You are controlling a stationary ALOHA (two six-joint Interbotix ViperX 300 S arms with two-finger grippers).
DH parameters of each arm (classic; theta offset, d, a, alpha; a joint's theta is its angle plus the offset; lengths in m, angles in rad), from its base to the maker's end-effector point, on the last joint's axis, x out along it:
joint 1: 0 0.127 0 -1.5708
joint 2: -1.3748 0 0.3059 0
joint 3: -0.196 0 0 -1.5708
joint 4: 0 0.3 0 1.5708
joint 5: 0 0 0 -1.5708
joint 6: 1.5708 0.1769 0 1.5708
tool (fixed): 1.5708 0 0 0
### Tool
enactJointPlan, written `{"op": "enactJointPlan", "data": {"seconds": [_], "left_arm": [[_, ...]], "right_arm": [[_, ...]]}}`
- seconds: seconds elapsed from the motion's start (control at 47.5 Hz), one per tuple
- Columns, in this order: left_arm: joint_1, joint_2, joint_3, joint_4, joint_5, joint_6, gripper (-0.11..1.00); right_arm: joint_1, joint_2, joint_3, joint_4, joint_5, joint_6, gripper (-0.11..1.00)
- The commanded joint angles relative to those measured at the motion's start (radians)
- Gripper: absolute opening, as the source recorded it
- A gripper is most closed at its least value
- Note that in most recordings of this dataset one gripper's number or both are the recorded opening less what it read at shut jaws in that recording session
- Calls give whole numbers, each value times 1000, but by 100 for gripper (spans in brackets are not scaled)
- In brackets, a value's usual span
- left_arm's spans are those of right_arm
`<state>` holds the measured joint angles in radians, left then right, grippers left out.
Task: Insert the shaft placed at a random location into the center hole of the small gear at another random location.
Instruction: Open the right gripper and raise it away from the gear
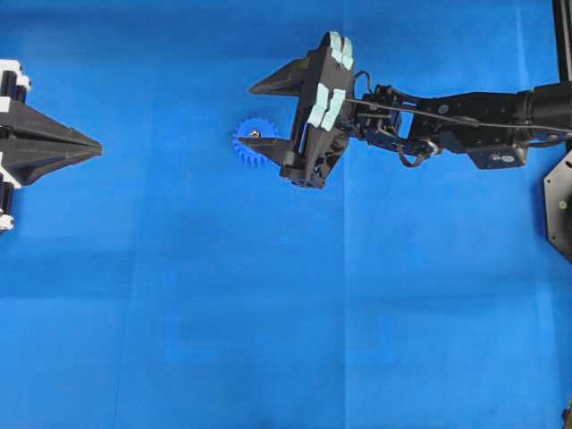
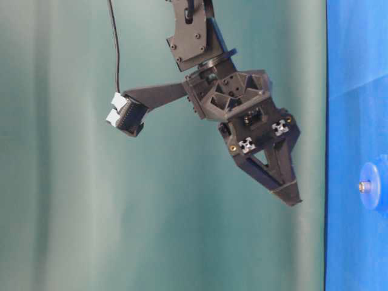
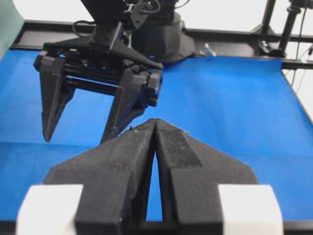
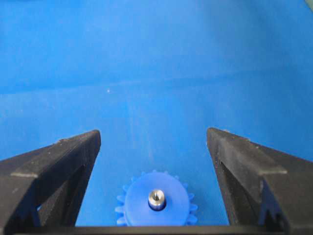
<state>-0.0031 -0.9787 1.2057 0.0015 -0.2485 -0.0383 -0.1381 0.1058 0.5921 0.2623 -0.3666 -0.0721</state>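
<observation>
Blue small gear (image 1: 254, 143), shaft (image 1: 255, 133) upright in its hub, lies on the bench (image 1: 268, 313) beneath the spread, empty fingers of the nearer right gripper (image 1: 253, 114), left gripper (image 1: 96, 143) clenched well apart; wrist view: gear (image 4: 155, 203) centred between those fingers.

I see the bench (image 1: 268, 340) under a bright blue cover, faint fold creases crossing it. A teal-green backdrop (image 2: 73, 200) fills the table-level view, and a black frame rail (image 3: 234, 34) edges the far side.
</observation>
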Motion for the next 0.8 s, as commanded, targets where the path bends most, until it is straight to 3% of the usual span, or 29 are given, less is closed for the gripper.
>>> {"op": "enactJointPlan", "data": {"seconds": [0.0,0.78], "left_arm": [[2,5,-11,2,-6,-2,0],[2,5,-11,2,-6,-2,0]], "right_arm": [[5,-32,-2,2,0,2,76],[18,-252,238,6,0,6,76]]}}
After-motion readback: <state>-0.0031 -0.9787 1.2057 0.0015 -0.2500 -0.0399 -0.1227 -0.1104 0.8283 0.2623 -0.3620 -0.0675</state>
